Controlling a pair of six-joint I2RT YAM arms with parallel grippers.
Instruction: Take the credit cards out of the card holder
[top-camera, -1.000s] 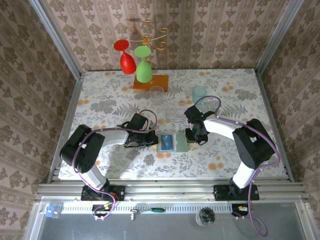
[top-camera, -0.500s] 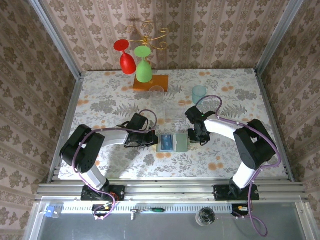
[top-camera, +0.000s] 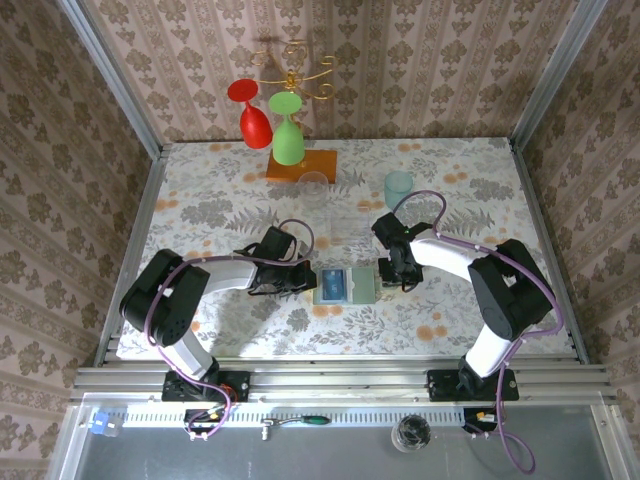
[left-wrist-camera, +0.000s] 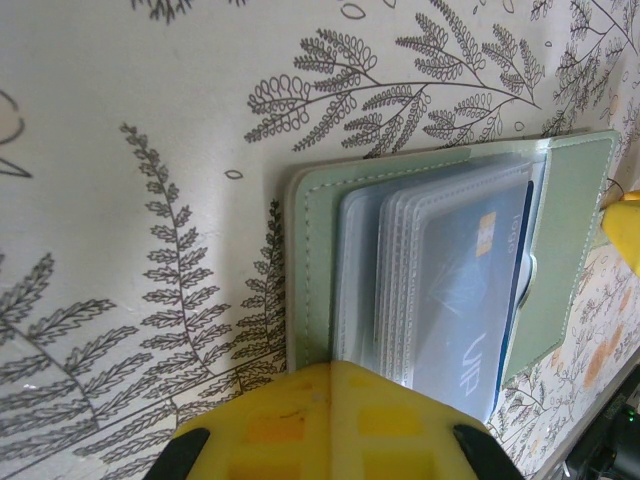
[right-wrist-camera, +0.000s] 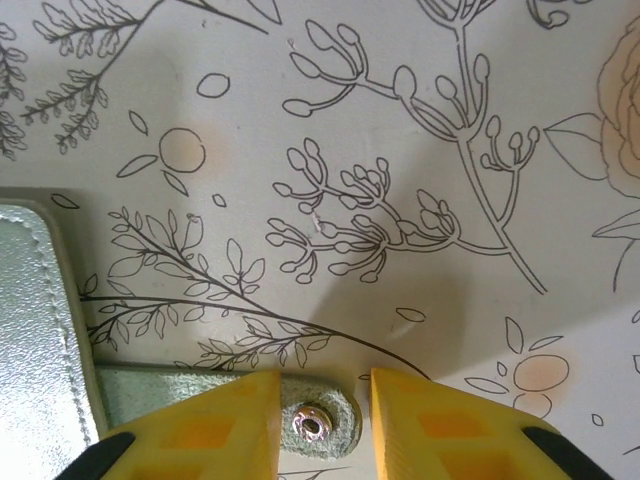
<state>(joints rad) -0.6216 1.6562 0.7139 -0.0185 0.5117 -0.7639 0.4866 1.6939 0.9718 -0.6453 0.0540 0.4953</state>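
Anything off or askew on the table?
Nothing stands out. The card holder lies open and flat, blue card in its clear sleeve; right tool straddles the snap tab, left tool shut at the opposite edge.

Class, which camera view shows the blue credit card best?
The left wrist view: the blue credit card lies close up behind clear sleeves in the open card holder, its chip and lettering visible. The top external view shows it as a small blue patch; the right wrist view shows the holder's snap tab.
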